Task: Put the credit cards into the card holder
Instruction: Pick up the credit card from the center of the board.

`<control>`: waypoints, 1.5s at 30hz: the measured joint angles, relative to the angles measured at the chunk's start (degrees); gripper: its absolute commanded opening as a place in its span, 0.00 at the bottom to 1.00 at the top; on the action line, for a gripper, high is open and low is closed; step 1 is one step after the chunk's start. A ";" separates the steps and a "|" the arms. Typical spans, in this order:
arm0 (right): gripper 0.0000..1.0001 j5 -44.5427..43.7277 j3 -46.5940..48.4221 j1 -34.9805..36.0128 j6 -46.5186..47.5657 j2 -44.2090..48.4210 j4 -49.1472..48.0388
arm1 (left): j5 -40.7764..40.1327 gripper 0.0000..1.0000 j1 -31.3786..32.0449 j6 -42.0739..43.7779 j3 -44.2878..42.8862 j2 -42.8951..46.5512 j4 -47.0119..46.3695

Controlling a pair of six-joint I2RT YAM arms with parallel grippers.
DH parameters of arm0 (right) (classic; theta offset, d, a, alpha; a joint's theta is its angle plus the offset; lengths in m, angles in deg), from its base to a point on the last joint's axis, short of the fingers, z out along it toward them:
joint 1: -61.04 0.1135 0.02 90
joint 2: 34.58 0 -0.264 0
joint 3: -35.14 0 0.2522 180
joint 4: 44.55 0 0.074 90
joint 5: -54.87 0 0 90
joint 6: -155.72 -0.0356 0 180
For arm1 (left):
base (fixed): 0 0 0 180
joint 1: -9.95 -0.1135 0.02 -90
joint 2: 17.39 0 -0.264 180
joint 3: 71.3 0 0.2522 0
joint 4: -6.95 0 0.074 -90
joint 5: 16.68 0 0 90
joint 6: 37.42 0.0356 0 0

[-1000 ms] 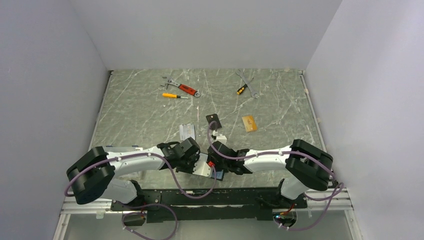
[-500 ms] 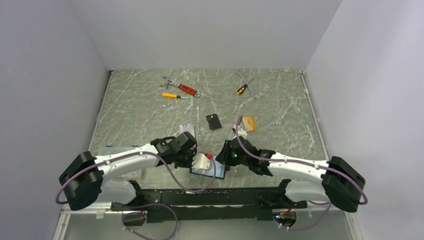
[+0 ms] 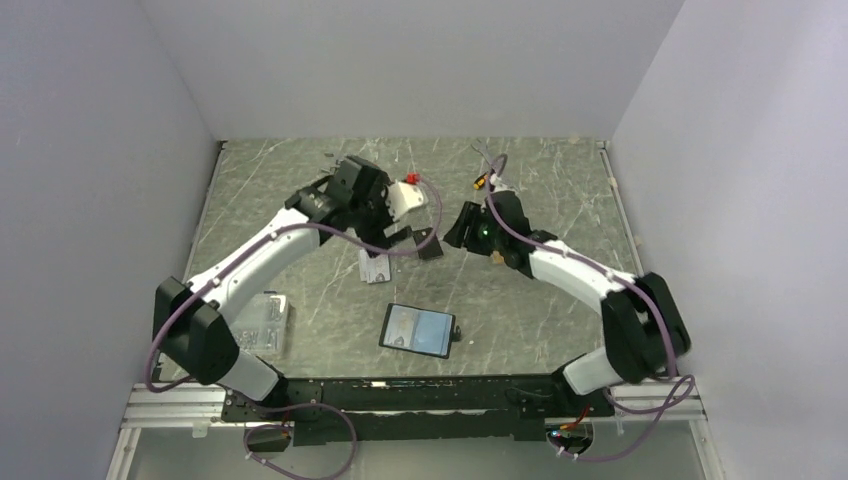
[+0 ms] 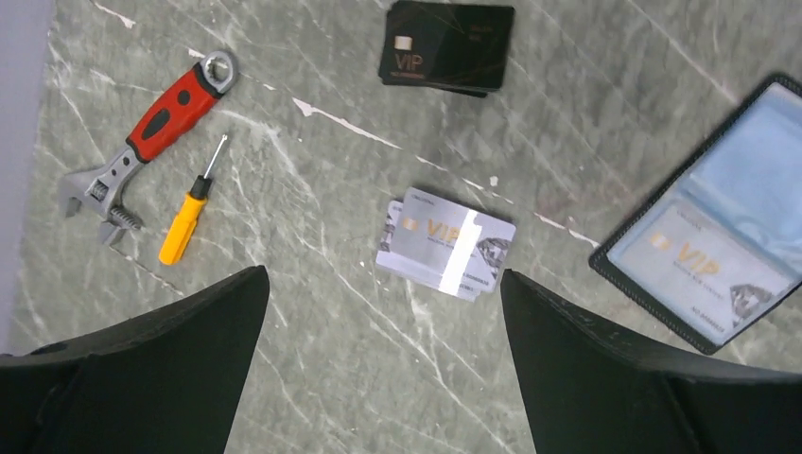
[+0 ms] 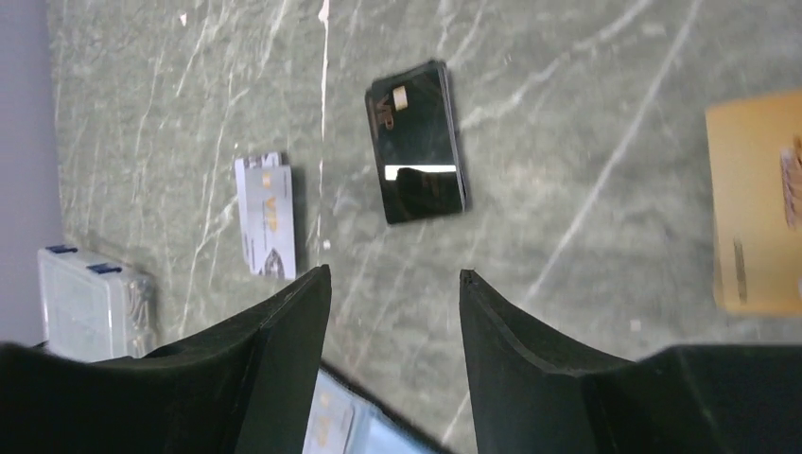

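Open card holder (image 3: 418, 330) by the near edge of the surface (image 3: 530, 335), long side left to right, silver cards (image 4: 444, 242), black cards (image 4: 446, 45) mid-surface, gold card (image 5: 752, 203) plain only in the right wrist view, left pincer (image 4: 378, 378) wide open, right pincer (image 5: 395, 359) half open, both empty

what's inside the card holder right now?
Card holder lies open. One silver VIP card shows through a clear pocket. The other pocket looks empty but runs out of frame. Anything stacked behind the silver card is covered.
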 measured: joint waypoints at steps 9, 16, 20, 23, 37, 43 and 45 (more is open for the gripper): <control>0.51 6.78 9.09 -4.83 4.15 -18.67 -4.35 | 8.39 0.87 -6.16 -7.32 -11.78 -17.14 -0.66; 0.47 13.05 11.69 -7.39 3.13 -26.49 -9.25 | 8.70 0.83 -5.60 -6.93 -11.21 -27.43 -7.96; 0.46 16.68 11.89 -8.17 1.99 -29.51 -12.35 | 7.82 0.84 -4.83 -4.39 -11.17 -30.23 -10.99; 0.45 19.19 12.44 -8.33 1.05 -31.30 -14.80 | 6.34 0.85 -3.67 -2.21 -11.08 -30.80 -13.86; 0.37 23.28 8.11 -8.94 -3.02 -32.92 -25.27 | 4.15 0.85 -2.38 0.72 -11.08 -34.64 -17.53; 0.36 24.15 6.36 -9.18 -4.17 -32.92 -28.04 | 3.65 0.85 -2.38 0.70 -11.08 -35.28 -18.23; 0.36 24.17 6.08 -9.31 -4.33 -32.92 -28.55 | 3.65 0.86 -2.38 0.70 -11.08 -35.39 -18.36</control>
